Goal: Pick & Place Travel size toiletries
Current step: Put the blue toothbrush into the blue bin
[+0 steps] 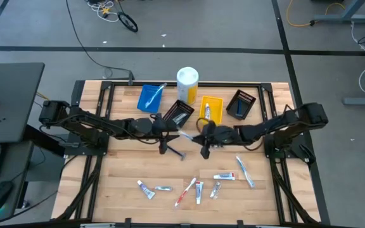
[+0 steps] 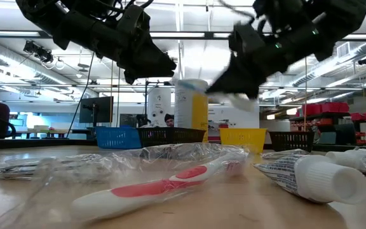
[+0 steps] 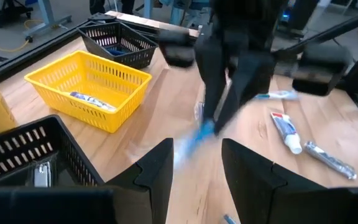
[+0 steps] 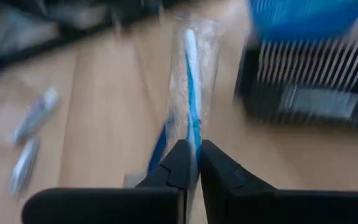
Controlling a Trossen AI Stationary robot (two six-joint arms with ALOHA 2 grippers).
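Several toiletries (image 1: 198,188) lie loose on the table (image 1: 119,190) (one tube sits in the yellow bin (image 1: 215,101)), so we judge much remains; our right gripper (image 4: 191,163) pinches a wrapped blue toothbrush (image 4: 192,81) mid-table, the left gripper (image 3: 194,163) open nearby.

Grey floor (image 1: 233,31) with cables (image 1: 116,16), ceiling strip lights (image 2: 18,33).

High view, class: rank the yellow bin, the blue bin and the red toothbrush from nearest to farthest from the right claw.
From the right claw:
1. Yellow bin, just behind it, toward the table's back edge.
2. Red toothbrush, toward the front edge.
3. Blue bin, back, over on the left arm's side.
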